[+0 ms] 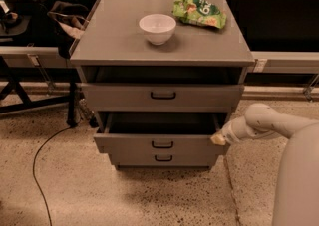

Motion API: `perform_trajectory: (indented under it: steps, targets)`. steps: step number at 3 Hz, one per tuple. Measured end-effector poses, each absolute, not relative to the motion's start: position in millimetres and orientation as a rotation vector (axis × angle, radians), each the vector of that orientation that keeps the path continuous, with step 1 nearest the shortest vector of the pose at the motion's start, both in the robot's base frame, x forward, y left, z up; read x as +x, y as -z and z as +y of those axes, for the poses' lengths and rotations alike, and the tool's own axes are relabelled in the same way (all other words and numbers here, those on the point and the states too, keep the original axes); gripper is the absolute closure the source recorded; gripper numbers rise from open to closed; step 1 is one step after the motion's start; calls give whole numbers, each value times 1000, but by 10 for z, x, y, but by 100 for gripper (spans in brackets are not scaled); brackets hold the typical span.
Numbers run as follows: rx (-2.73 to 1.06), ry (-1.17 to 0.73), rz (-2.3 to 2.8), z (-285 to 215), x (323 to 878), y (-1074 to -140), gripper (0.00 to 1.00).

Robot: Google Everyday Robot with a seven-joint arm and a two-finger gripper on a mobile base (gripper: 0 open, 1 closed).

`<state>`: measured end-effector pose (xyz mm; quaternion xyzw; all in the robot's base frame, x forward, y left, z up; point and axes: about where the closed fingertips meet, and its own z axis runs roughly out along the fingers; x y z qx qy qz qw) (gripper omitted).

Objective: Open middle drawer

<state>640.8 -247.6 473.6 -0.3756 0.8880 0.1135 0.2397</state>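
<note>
The middle drawer (129,144) of the grey cabinet is pulled partway out, its dark interior showing behind the wide front. Its small black loop handle (162,144) sits at the centre of the front. My gripper (218,139) is at the end of the pale arm coming in from the right. It sits at the right end of the middle drawer's front, touching or very near the corner. It is well to the right of the handle.
The top drawer (162,96) stands slightly out with a dark gap above it; the bottom drawer (162,159) is shut. A white bowl (157,28) and a green snack bag (199,11) lie on the cabinet top. A black cable (42,170) runs over the floor at left.
</note>
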Motion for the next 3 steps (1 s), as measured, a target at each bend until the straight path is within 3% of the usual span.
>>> perform_trajectory:
  steps: [3]
  targets:
    - [-1047,-270,2341,-2233,6826,-4974,100]
